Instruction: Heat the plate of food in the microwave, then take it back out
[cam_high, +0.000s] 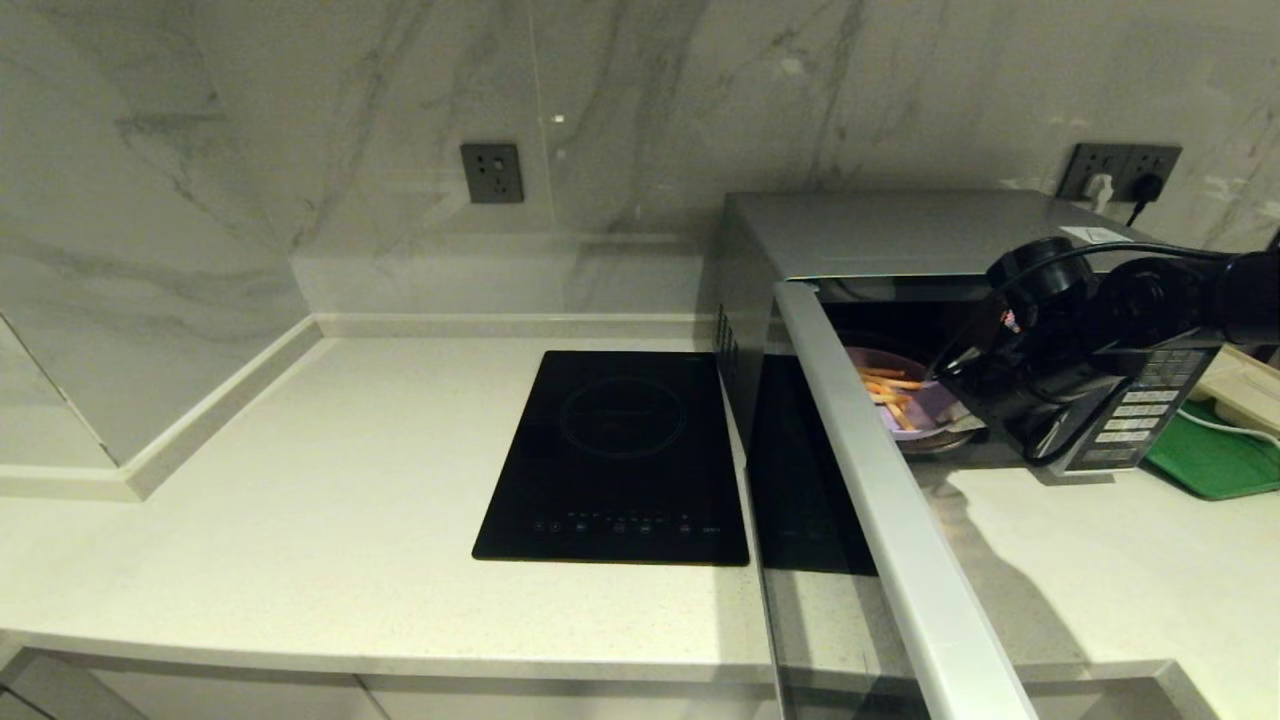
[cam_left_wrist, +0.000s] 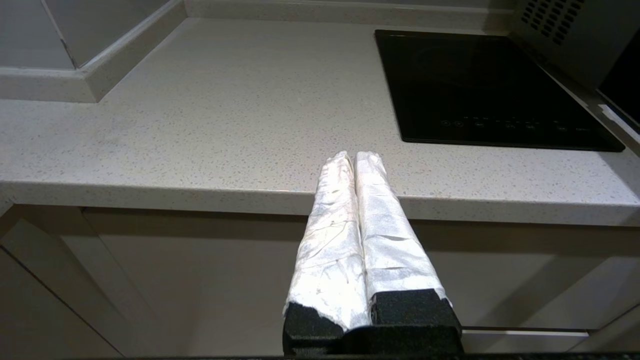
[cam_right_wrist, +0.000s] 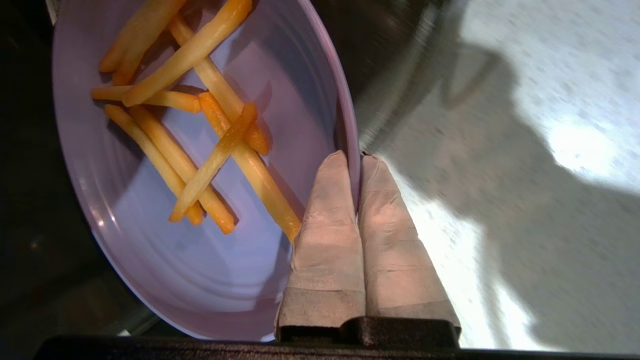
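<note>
Right gripper (cam_right_wrist: 357, 165) has its jaws clamped on the rim of the plate of food (cam_right_wrist: 200, 200), one taped finger over the lip, one under. The plate sits at the mouth of the microwave (cam_high: 900, 235), door (cam_high: 880, 500) swung wide, so the way out looks to be straight back toward the counter (cam_high: 300, 480). Smooth lilac plate, shallow and round, thin glossy fries (cam_right_wrist: 215, 125) lying loose and crisscrossed. They could slide if it tips. Left gripper (cam_left_wrist: 354, 162) hangs parked above counter height, jaws closed on nothing, well away.
</note>
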